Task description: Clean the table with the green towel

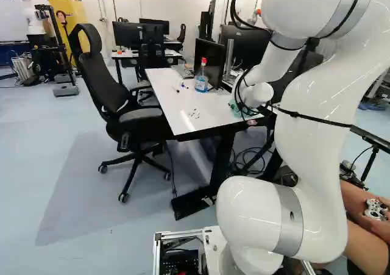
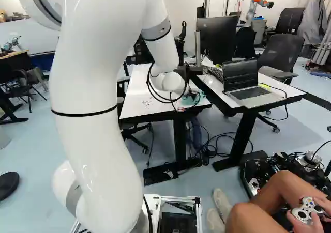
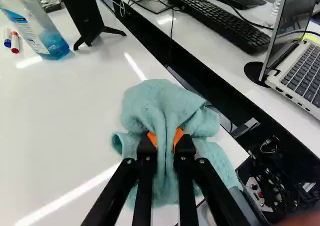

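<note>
Floor: pale blue and smooth, spreading widest at the left of the left base view.
Office chair [image 1: 122, 98]: black, high-backed with a headrest, on a wheeled base beside the table.
Table [image 1: 164, 95]: white, glossy top with streaks of reflected light, on dark legs.
Small dark marks [image 1: 194, 113]: a loose cluster on the white top.
Markers [image 3: 11, 40]: two, capped, one blue and one red, near the bottle.
Spray bottle [image 1: 202, 77]: clear plastic, blue liquid, red head, upright.
Green towel [image 3: 160, 105]: at the table's near right corner, soft, nubbly, teal-green, bunched into a ridge, loose folds passing the edge.
Gripper [image 2: 192, 94]: low over that corner; in the wrist view, orange pads [image 3: 178, 138] clamp the towel's ridge from both sides.
Arm [image 1: 317, 122]: glossy white, rounded, with grey bands, rising from the base and bending forward and down to the towel.
Second desk [image 2: 279, 96]: white, across a dark gap from the table, bearing an open silver laptop [image 2: 251, 92].
Person [image 2: 269, 197]: seated at the right of the right base view, holding a white controller [image 2: 305, 211].
</note>
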Controlling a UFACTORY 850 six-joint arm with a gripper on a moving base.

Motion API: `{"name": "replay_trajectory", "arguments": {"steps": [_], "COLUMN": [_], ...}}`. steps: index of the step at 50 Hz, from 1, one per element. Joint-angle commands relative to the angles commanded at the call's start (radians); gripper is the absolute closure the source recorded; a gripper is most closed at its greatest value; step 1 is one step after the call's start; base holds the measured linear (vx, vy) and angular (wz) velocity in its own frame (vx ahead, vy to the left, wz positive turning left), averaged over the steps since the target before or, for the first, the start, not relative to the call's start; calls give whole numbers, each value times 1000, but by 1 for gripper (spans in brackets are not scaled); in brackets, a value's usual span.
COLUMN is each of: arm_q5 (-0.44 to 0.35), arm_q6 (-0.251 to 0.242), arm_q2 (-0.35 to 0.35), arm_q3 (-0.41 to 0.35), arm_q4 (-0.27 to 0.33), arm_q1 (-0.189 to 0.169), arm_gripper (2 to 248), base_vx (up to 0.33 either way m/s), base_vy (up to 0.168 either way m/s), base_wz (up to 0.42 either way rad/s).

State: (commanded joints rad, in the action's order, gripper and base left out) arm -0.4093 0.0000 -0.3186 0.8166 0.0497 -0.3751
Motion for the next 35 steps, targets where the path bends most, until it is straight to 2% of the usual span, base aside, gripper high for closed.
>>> {"name": "replay_trajectory", "arguments": {"steps": [35], "arm_q5": [21], "arm_q6": [0], "arm_q2": [55], "arm_q3": [6], "arm_q4": [0], "arm_q1": [6], "arm_gripper": [200], "base_vx": [0], "base_vy": [0], "base_wz": [0]}}
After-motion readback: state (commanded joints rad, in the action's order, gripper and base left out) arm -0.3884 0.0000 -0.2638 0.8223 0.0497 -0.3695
